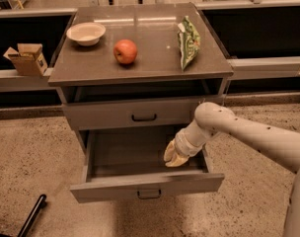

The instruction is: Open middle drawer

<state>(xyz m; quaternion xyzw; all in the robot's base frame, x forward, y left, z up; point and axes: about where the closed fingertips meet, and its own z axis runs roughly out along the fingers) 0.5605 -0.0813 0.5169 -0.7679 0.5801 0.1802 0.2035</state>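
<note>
The middle drawer [115, 186] is a grey flat-fronted drawer with a small black loop handle [149, 194]. It stands pulled far out of the cabinet, and its inside looks empty. My gripper [173, 157] is on the end of the pale arm coming in from the right. It sits over the right part of the drawer's inside, behind the front panel and apart from the handle. The drawer above [143, 117] is out only a little. The lowest drawer is hidden under the open one.
On the cabinet top [155, 63] are a white bowl [86, 32], a red apple [125, 51] and a green chip bag [188, 41]. A cardboard box [26, 58] sits on the ledge at left. A black bar [34, 216] lies on the floor at lower left.
</note>
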